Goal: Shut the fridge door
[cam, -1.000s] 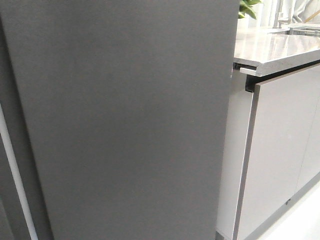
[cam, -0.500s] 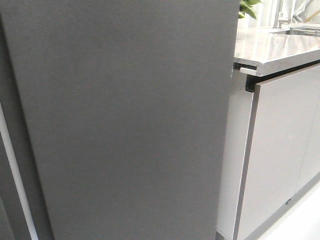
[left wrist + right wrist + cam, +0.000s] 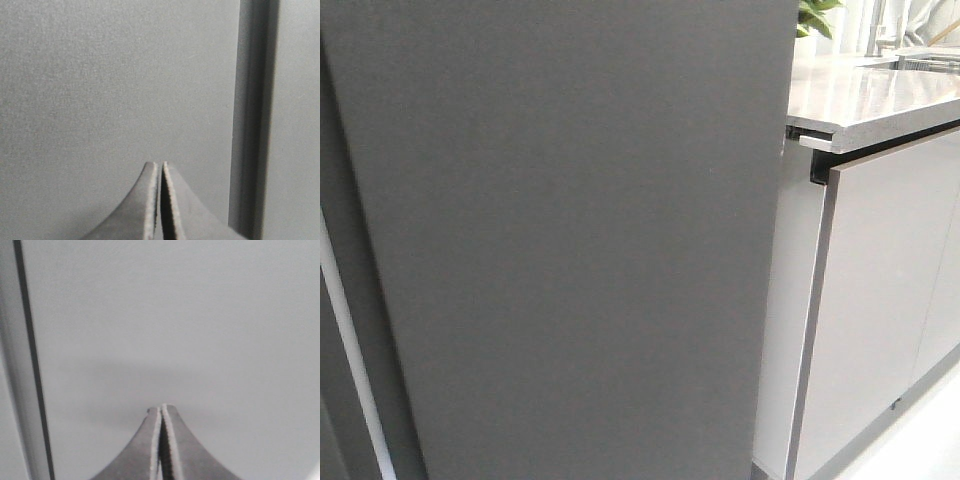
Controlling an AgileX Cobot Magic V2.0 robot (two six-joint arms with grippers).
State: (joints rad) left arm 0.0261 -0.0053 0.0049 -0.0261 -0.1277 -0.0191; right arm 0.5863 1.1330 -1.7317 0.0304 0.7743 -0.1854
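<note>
The fridge door is a tall matte charcoal slab that fills most of the front view, its right edge next to the light cabinet side. Neither arm shows in the front view. In the left wrist view my left gripper is shut and empty, its tips close to the door's flat grey face; a dark vertical gap runs beside it. In the right wrist view my right gripper is shut and empty, close to a pale flat panel.
A dark panel edged with a white strip stands left of the door. Glossy light-grey cabinet fronts stand on the right under a grey countertop. A green plant is at the back. A dark seam crosses the right wrist view.
</note>
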